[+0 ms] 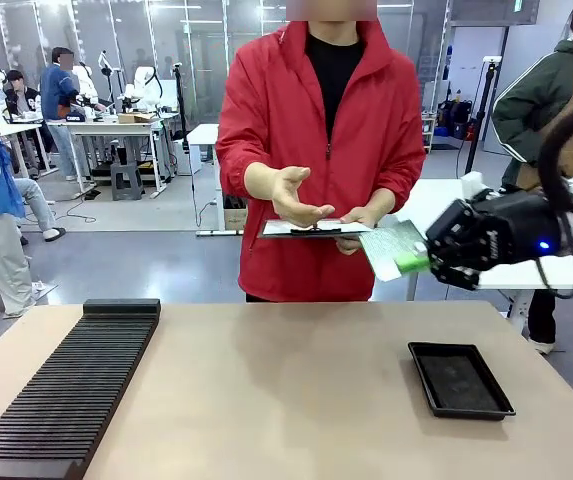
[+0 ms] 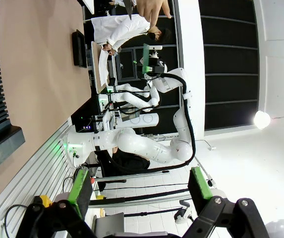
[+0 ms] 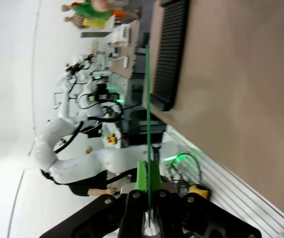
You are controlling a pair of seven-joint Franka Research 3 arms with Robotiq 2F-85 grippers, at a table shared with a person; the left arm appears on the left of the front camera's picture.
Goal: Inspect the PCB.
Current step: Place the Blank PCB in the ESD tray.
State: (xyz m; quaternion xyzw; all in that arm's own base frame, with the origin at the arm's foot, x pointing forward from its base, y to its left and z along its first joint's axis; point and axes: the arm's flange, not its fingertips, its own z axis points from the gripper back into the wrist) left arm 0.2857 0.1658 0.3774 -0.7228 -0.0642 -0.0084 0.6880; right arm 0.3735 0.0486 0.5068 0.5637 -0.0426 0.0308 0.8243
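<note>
The PCB [image 1: 390, 249], a thin green board with a pale speckled face, hangs in the air at the right, above the table's far edge. My right gripper [image 1: 428, 262] is shut on its near end. In the right wrist view the PCB [image 3: 147, 109] shows edge-on as a thin green line rising from between the closed green pads of the right gripper [image 3: 147, 174]. My left gripper [image 2: 139, 184] is open with nothing between its fingers [image 2: 79, 186], and it looks across at the right arm and the PCB [image 2: 145, 58] farther off.
A person in a red jacket stands at the far side holding a clipboard [image 1: 314, 230], with one open hand [image 1: 294, 195] above it. A shallow black tray [image 1: 460, 380] lies at the table's right. A long black ridged rack [image 1: 66, 395] lies along the left.
</note>
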